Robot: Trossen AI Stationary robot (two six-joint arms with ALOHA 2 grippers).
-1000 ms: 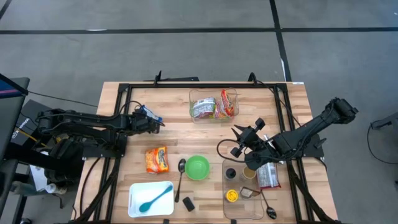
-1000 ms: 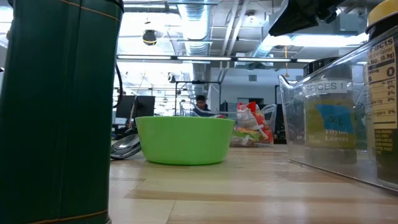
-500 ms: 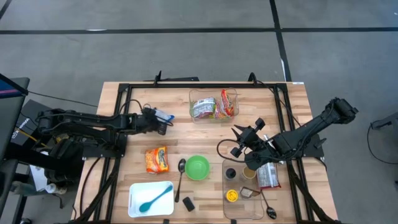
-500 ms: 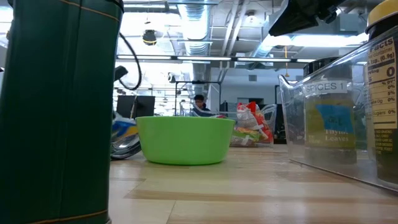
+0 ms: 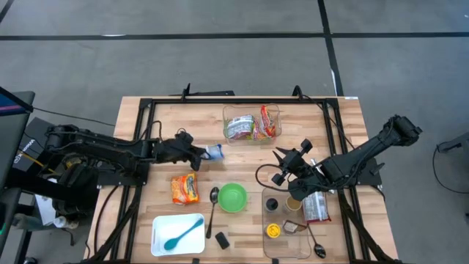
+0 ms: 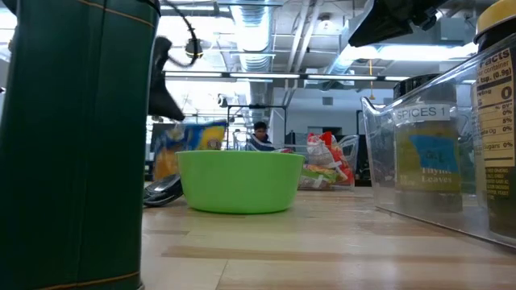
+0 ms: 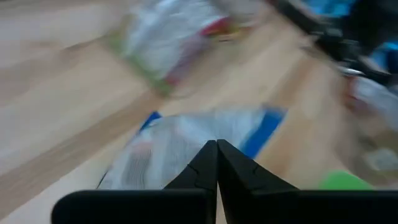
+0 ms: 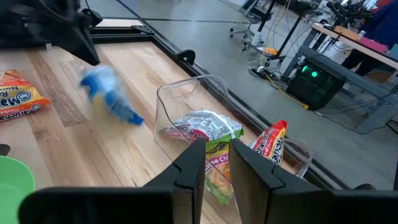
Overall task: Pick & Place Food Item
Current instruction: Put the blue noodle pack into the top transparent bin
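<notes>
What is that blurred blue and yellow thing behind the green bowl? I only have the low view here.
Observer: A blue and white packet, pinched in the left gripper, fingers shut on it.
Operator: Near the snack bin?
Observer: Just short of the clear bin, at its left front corner, not above it.
Operator: Where is the right arm?
Observer: The right gripper hangs right of the green bowl, by the spice bin.
</notes>
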